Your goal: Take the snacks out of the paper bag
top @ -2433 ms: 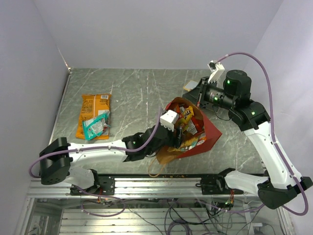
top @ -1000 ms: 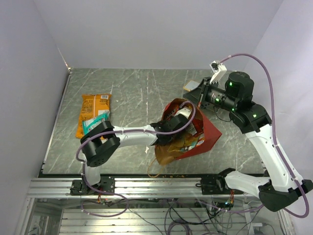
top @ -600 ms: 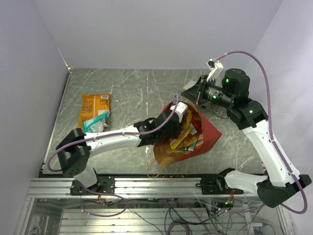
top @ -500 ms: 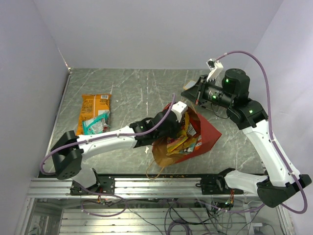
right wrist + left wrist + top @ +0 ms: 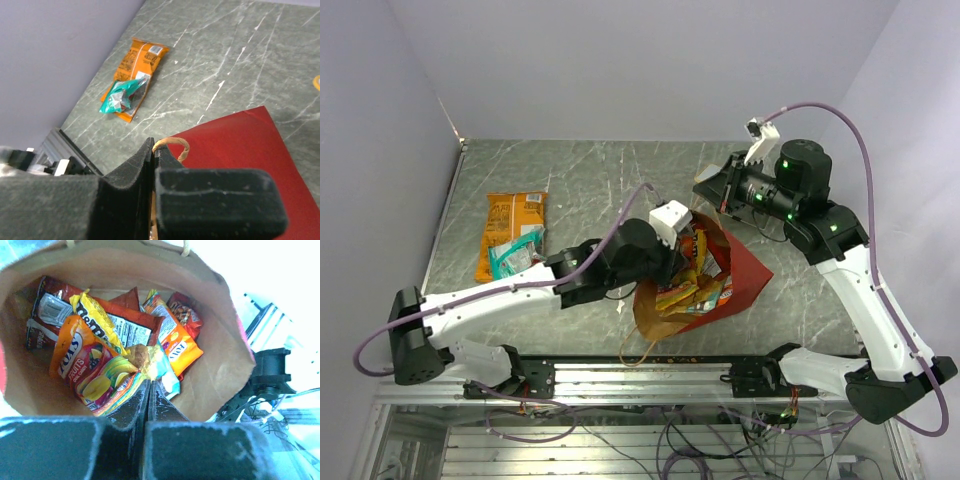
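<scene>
Extraction step. Left hand (image 5: 148, 384) pinched shut, empty, over the snacks (image 5: 107, 382) inside the paper bag (image 5: 220, 365). Right hand (image 5: 153, 152) clamped on the bag's handle (image 5: 171, 142). Next, probably: lift clear, open again.

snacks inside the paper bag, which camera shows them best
Left wrist: it looks straight into the open paper bag, snacks in plain sight, labels readable. Top external catches a few at a slant beside the left arm. Right wrist shows the bag's red outside and a handle.
</scene>
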